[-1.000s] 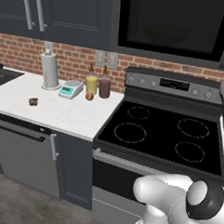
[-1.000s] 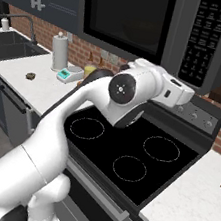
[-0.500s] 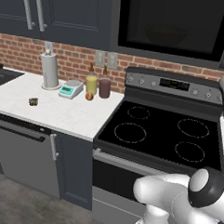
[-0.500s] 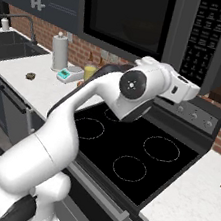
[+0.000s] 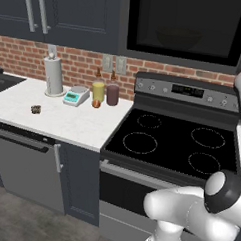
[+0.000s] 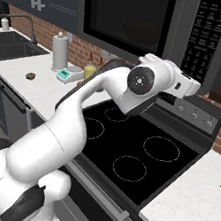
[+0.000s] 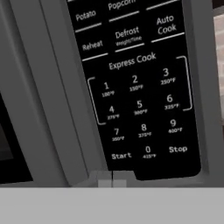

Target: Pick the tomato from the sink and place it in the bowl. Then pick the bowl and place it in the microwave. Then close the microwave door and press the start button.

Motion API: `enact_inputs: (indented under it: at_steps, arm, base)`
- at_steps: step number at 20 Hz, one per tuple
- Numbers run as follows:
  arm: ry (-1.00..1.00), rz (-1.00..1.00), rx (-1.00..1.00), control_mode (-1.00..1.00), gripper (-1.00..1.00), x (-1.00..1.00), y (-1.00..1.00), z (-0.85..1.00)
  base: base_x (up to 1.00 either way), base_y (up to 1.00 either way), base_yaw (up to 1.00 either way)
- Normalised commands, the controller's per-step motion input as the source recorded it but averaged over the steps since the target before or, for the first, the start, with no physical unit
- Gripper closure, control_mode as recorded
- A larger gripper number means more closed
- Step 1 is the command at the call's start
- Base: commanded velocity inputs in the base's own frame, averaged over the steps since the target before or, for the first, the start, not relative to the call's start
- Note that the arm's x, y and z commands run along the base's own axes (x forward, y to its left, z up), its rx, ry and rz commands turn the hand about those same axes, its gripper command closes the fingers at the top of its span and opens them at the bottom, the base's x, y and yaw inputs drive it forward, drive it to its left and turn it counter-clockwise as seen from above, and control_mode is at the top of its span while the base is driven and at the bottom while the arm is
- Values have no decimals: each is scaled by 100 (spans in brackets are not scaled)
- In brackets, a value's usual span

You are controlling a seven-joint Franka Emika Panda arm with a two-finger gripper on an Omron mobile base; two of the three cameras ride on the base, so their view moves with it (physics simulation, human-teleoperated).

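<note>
A brick backsplash ran behind the white counter (image 5: 67, 120) and black stove (image 6: 136, 152), under dark cabinets. The arm rose from the base, bent over the burners and reached up toward the microwave (image 6: 147, 17), whose door (image 5: 190, 26) was closed, the bowl (image 5: 178, 36) dimly visible behind its glass. The gripper (image 7: 112, 180) had its tips pressed together, holding nothing, just below the keypad (image 7: 140, 94). Readable there: Potato, Popcorn, Reheat, Defrost, Auto Cook, Express Cook, digits, Start, Stop. The sink (image 6: 14, 45) lay far left.
</note>
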Motion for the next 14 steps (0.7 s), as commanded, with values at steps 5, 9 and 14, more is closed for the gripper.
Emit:
enact_inputs:
  at_steps: [5,9,14]
  arm:
    - [0,5,0,-100,100,28,-4,0]
    - [0,10,3,-100,100,12,-18,0]
    - [0,7,1,-100,100,3,-9,-8]
  base:
    - [0,0,0]
    - [0,0,0]
    - [0,0,0]
